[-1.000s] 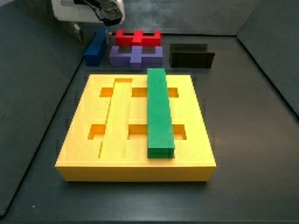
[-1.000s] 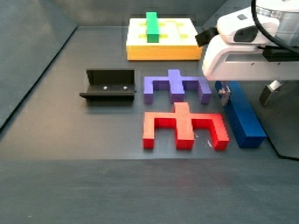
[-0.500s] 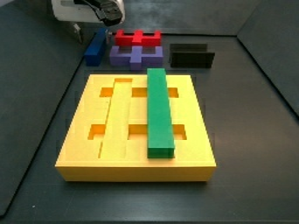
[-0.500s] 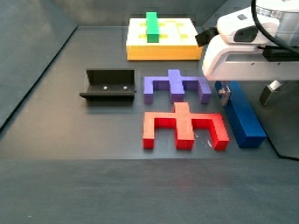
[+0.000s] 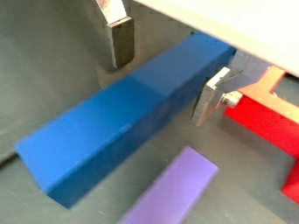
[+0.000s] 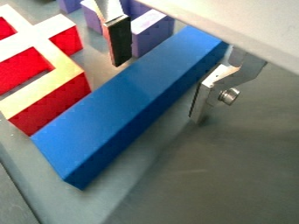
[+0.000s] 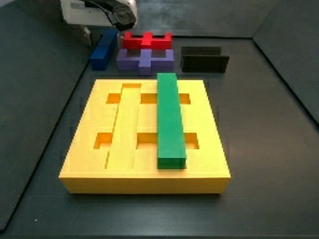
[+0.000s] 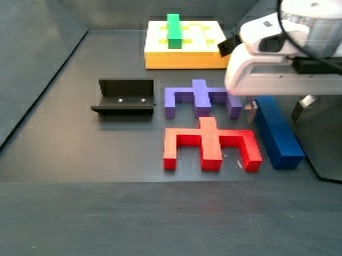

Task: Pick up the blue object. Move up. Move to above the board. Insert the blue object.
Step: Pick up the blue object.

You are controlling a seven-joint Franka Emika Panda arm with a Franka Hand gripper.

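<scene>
The blue object (image 8: 278,132) is a long royal-blue bar lying flat on the floor beside the red block, also seen in the side view (image 7: 99,54). My gripper (image 8: 281,105) hangs right over it, open. Both wrist views show the bar (image 5: 122,127) (image 6: 128,114) running between the two silver fingers, one on each side of the gripper (image 5: 163,68) (image 6: 163,66), with a visible gap at one finger (image 5: 119,39). The yellow board (image 7: 85,140) (image 8: 160,58) lies apart from it, a green bar (image 7: 170,117) seated in one of its grooves.
A purple cross-shaped block (image 8: 201,97) (image 7: 144,62) and a red block (image 8: 207,143) (image 7: 147,41) lie next to the blue bar. The dark fixture (image 8: 123,100) (image 7: 203,59) stands beyond them. Grey walls enclose the floor.
The gripper has shifted slightly over the blue bar. The bar and the other pieces have not moved.
</scene>
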